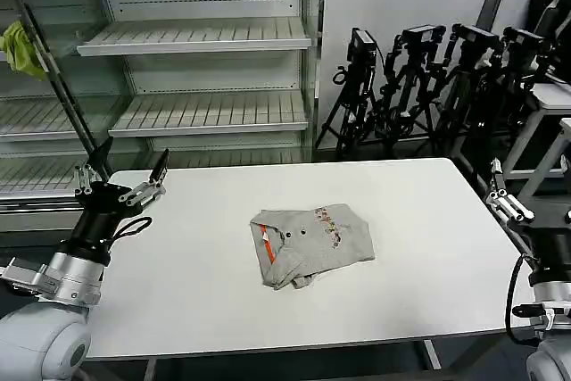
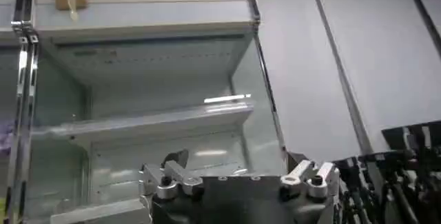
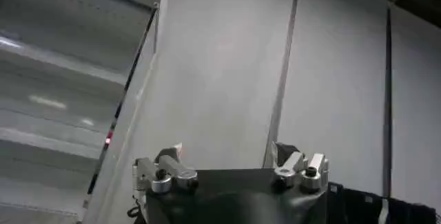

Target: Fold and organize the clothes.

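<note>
Right now the grey shirt sits folded in a rough bundle mid-bench, small multicoloured print up top, orange trim on its left edge, buttons showing. White bench otherwise carries nothing else near it. Left gripper is raised over the bench's left rear corner, pointing up toward the shelving, fingers spread apart, holding nothing. Right gripper hangs off the bench's right edge, well apart from the shirt; its fingers are spread open, holding nothing. Yellow-green cloth hangs on the shelf rack at far left. Tripods stacked behind.
</note>
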